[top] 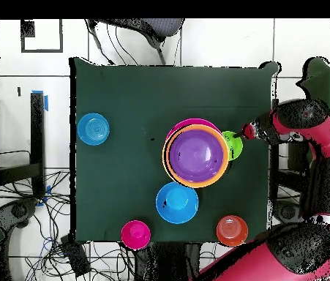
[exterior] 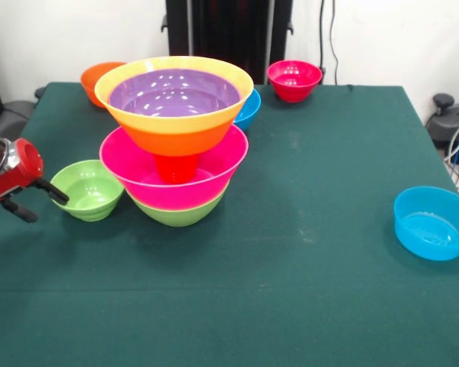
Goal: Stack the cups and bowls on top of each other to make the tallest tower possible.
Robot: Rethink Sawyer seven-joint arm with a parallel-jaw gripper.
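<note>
Tower (exterior: 174, 145) sits left of centre on the green table (exterior: 306, 252), a bit toward the far side. Bottom up: green bowl (exterior: 177, 212), pink bowl (exterior: 138, 164) nested in it, orange cup (exterior: 176, 168) standing upright inside the pink bowl, big orange bowl (exterior: 176, 131) balanced on the cup, purple bowl (exterior: 174, 93) nested in the orange one. The stack looks upright.

Loose bowls:
- small green bowl (exterior: 88, 189) just left of the tower, upright, close to its base
- small orange bowl (exterior: 92, 76) far left, partly behind the tower
- blue bowl (exterior: 250, 108) behind the tower's right side, mostly hidden in front view, clear in overhead (top: 176, 203)
- red bowl (exterior: 294, 80) at the far edge, right of the tower
- second blue bowl (exterior: 432, 223) alone at the right edge, well apart from everything

Gripper (exterior: 40, 197) comes in from the left edge, low, tips right at the small green bowl's left rim. Overhead shows the same, tips (top: 239, 136) at that bowl's rim. Can't tell whether the tips touch it, but the claw is wide open and has hold of nothing.
</note>
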